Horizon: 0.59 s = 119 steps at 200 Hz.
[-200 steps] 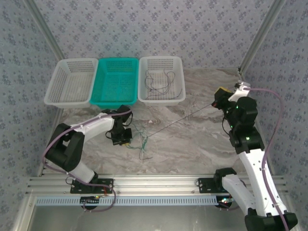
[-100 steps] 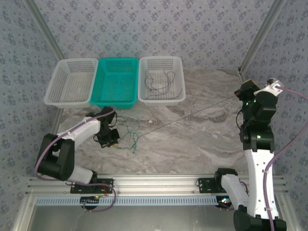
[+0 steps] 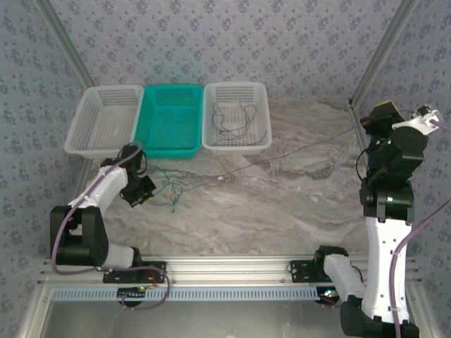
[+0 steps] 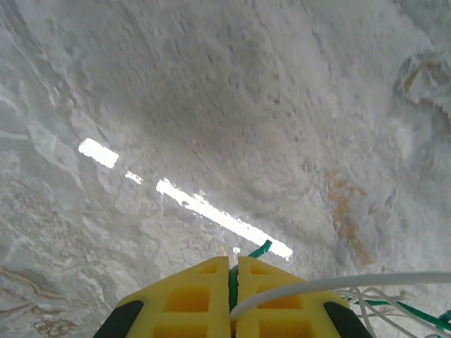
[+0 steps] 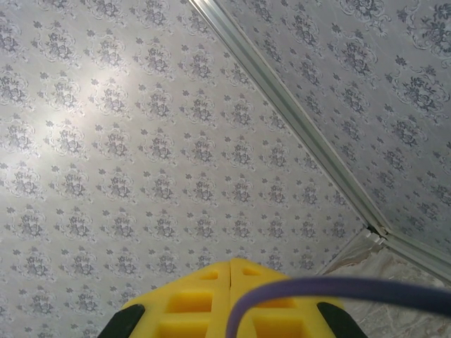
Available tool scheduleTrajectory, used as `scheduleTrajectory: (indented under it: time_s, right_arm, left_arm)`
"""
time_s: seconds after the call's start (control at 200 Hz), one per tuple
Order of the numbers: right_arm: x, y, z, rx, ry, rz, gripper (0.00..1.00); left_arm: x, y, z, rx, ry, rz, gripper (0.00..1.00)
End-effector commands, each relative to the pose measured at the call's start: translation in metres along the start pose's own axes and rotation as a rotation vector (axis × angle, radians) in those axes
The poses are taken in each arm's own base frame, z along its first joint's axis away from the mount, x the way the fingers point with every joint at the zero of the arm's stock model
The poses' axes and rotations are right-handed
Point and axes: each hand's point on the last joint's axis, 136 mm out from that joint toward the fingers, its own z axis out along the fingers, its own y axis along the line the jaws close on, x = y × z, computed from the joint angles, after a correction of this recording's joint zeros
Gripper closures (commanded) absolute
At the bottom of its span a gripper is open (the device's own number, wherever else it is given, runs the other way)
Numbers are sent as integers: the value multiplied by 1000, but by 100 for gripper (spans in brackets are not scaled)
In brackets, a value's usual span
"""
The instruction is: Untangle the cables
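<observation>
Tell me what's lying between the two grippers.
In the top view, one thin dark cable stretches across the marble table, from the green-and-white tangle at the left gripper to the right gripper.

Table (image 3: 282, 204): pale grey-white marble pattern, darker grey veins, a few rusty-tan blotches.
Wallpaper (image 3: 232, 42): light grey-blue, small floral motif repeating all over.
Three perforated baskets: left basket (image 3: 104, 120) white, middle basket (image 3: 169, 120) teal, right basket (image 3: 236, 146) white with thin dark wires (image 3: 232, 120) inside.
Green cable (image 3: 173, 191), dark grey cable (image 3: 282, 156) and white cable (image 4: 338, 283) against the marble.
Left end effector (image 4: 232, 262) and right end effector (image 5: 231, 266): bright yellow fingers.
Left arm (image 3: 109, 184) and right arm (image 3: 384, 239): white shells, black joints, purple hose (image 5: 338, 287).
Rail (image 3: 232, 264): silver.
</observation>
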Motion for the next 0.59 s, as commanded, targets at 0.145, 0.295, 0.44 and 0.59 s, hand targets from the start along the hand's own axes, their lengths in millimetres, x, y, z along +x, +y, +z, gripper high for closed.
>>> scheduleTrajectory:
  time_s: [0.145,0.295,0.44,0.59]
  right_arm:
    - [-43,17,-12,-14,-116,-14,100]
    - [-51,24,-14,-39,-139,-9,100]
    - [-37,50,-8,-171,-57,12,100]
    - [-16,93,-4,-381,78,-35,100]
  left_arm:
    - [-24,4,14,-18,-5,30,100]
    - [-47,6,18,-21,-33,31,100]
    - [-54,-14,12,61,-38,89,100]
    - [-56,-28,-16,176,-126,74,63]
